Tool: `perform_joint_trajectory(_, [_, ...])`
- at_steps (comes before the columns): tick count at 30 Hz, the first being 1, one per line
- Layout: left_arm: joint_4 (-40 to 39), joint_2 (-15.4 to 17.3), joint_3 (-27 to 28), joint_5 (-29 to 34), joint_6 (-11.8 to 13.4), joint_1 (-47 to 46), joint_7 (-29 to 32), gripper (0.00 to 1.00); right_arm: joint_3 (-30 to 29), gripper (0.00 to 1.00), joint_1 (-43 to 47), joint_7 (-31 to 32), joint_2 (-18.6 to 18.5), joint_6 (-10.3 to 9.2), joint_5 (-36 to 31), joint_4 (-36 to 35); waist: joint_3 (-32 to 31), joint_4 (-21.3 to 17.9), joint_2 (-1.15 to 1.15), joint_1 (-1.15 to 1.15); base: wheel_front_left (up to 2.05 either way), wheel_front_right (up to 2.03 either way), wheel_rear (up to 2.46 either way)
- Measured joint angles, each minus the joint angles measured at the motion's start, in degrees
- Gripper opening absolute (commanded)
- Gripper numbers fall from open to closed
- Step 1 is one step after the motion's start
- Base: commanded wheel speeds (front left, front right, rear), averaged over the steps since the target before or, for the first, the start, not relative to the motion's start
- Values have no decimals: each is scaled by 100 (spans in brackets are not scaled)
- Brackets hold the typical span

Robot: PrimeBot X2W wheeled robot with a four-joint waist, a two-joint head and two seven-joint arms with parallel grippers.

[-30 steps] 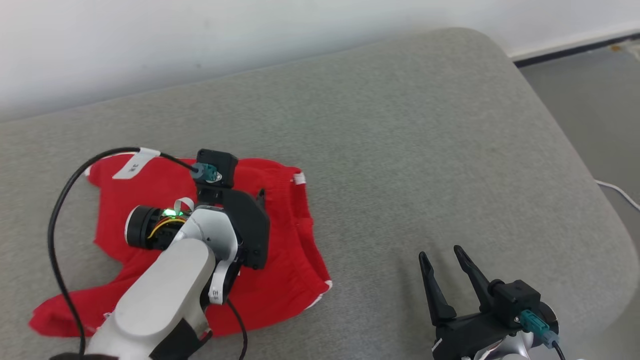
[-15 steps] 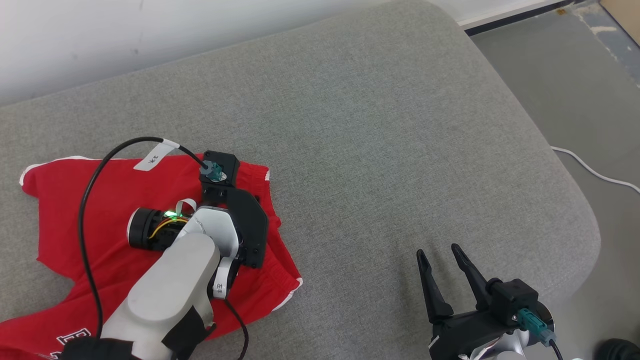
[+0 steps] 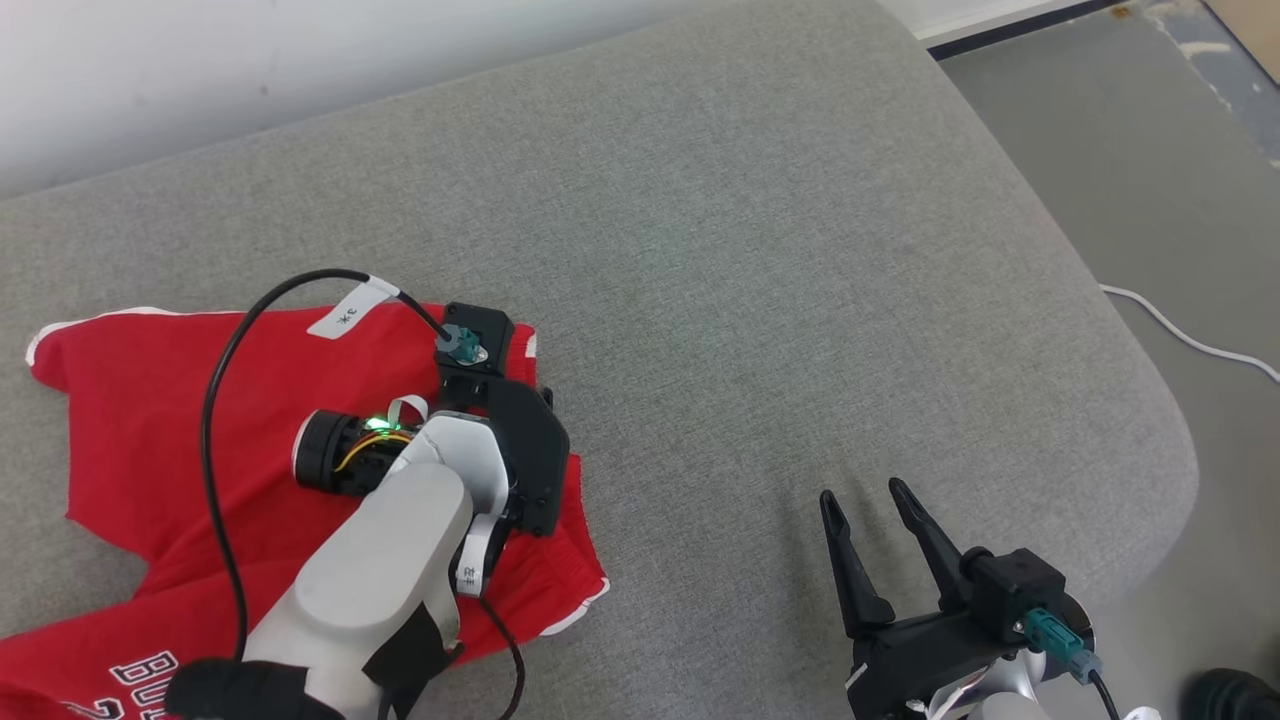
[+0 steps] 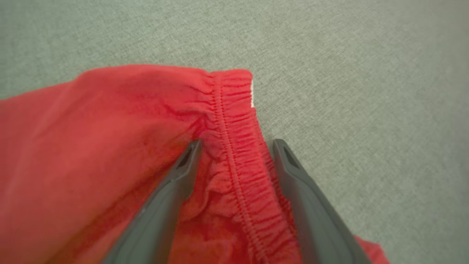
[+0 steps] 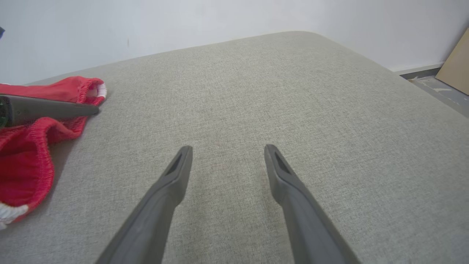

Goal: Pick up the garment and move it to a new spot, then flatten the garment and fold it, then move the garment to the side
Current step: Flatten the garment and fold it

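Note:
The garment [image 3: 150, 420] is red shorts with white trim and white lettering, spread on the grey cushion [image 3: 750, 250] at the left. My left arm [image 3: 400, 560] reaches over its right part. In the left wrist view my left gripper [image 4: 236, 146] stands open, pointing down, its two fingers on either side of the gathered elastic waistband [image 4: 234, 121] near the garment's corner. My right gripper [image 3: 862, 492] is open over bare cushion at the lower right, well apart from the garment [image 5: 22, 161]. One finger of the left gripper [image 5: 55, 106] lies across the red cloth in the right wrist view.
The cushion's rounded corner and right edge drop to a grey floor [image 3: 1150, 150], where a white cable [image 3: 1190, 340] lies. A white wall runs behind. Cardboard [image 5: 454, 62] leans at the far right. Bare cushion lies between the two grippers.
The head camera has swung, so the whole picture shifted. My left gripper has edged toward the waistband's right edge. Both grippers stay open and the right arm holds its place.

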Motion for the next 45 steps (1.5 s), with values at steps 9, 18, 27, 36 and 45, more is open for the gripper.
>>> perform_joint_trajectory(9, [328, -49, -57, -41, -241, -98, -113, 0, -65, 100, 2, -22, -1, 0, 4, 27, -19, 22, 0, 0, 0, 0, 0])
perform_joint_trajectory(18, [-427, -398, 438, -517, -808, -400, -1608, 0, -124, 100, 5, -29, 1, 0, -56, 44, -136, 217, 0, 0, 0, 0, 0])
perform_joint_trajectory(27, [-2933, -567, 1369, -2910, -1214, -411, -2803, 0, -268, 100, 181, 80, -31, 0, -215, -4, -506, 594, 0, -1, 0, 0, 0])
perform_joint_trajectory(36, [-3513, -186, 2585, -4517, -588, 794, -2992, 0, -210, 100, 280, 263, -93, 0, -243, -213, -748, 1110, 0, 0, 0, 0, 0])
perform_joint_trajectory(45, [-1778, 659, 3162, -4053, -476, 2089, -3543, 100, -230, 100, 328, 378, -154, 0, -250, -388, -800, 1459, 0, 0, 0, 0, 0])
